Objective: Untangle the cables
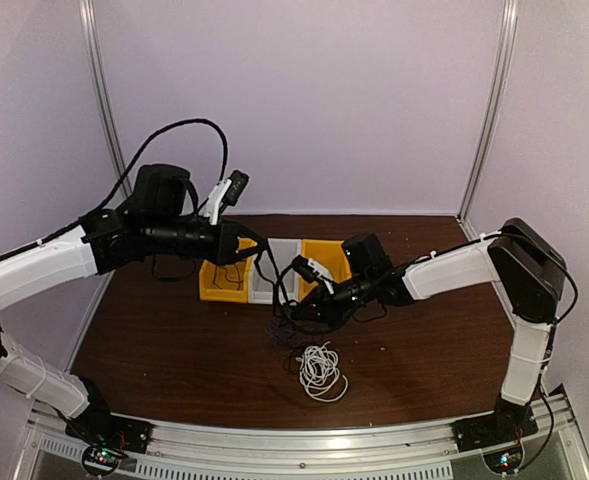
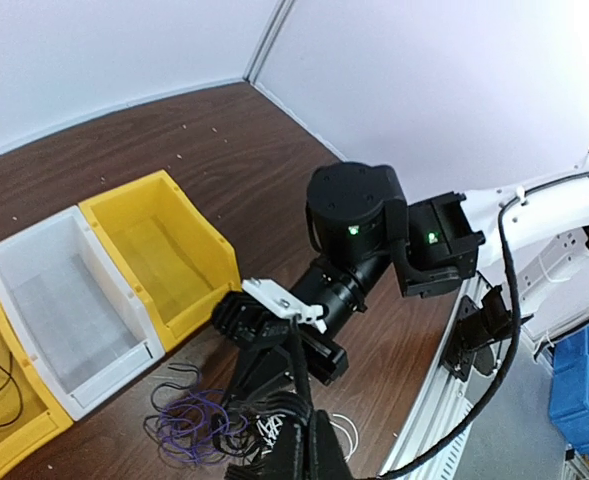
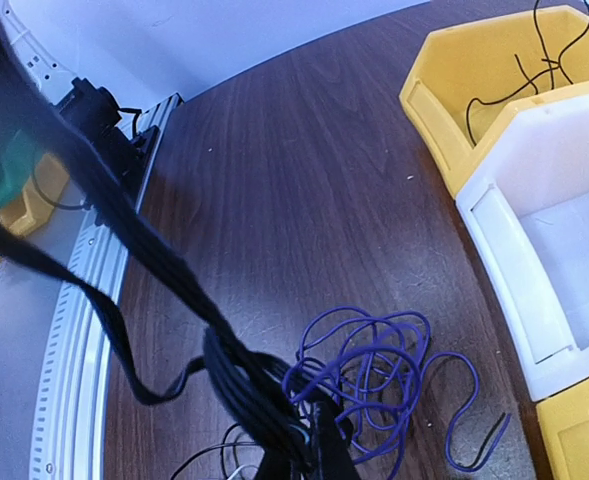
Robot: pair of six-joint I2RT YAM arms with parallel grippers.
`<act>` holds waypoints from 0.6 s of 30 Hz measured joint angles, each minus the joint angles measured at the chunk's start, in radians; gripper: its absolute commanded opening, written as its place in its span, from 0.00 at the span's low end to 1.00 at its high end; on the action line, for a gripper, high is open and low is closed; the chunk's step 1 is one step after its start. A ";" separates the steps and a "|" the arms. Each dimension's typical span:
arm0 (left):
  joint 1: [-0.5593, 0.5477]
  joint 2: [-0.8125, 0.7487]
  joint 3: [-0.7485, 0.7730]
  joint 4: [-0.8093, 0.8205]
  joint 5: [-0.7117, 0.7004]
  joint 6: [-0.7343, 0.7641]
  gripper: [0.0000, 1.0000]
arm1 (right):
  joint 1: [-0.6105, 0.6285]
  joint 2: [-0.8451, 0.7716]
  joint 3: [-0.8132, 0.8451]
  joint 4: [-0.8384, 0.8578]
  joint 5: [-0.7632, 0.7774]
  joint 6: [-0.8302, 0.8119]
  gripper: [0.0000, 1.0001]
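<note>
The dark wooden table point(image 1: 174, 330) carries a row of bins at its middle, the left yellow bin point(image 1: 219, 291) with a loose black cord in it. Both arms reach in over the space in front of them. The left gripper point(image 1: 257, 250) is raised and closed on the black cable point(image 3: 124, 230), whose strands run down to the right gripper point(image 1: 292, 308), pinched together on the same cable low over the purple cable point(image 3: 374, 360), a loose snarl on the table. The white cable point(image 1: 321, 372) lies coiled just nearer. All look light, limp and springy, likely to snag; a single strand clear of the snarl seems the best hold.
</note>
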 measured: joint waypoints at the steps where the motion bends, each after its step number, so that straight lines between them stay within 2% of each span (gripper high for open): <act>1: 0.000 -0.010 0.032 -0.040 -0.027 0.009 0.00 | 0.000 -0.001 -0.004 -0.006 -0.005 -0.010 0.01; 6: -0.006 -0.022 0.195 -0.259 -0.158 0.071 0.00 | 0.001 -0.058 -0.013 -0.010 -0.030 -0.071 0.03; 10: -0.018 -0.023 0.372 -0.415 -0.278 0.132 0.00 | 0.004 -0.129 -0.018 0.011 -0.031 -0.112 0.20; 14: -0.005 -0.070 0.549 -0.345 -0.407 0.178 0.00 | 0.002 -0.123 -0.063 -0.085 -0.012 -0.138 0.30; 18: -0.004 -0.159 0.595 -0.282 -0.467 0.193 0.00 | 0.001 -0.094 -0.075 -0.172 -0.002 -0.152 0.37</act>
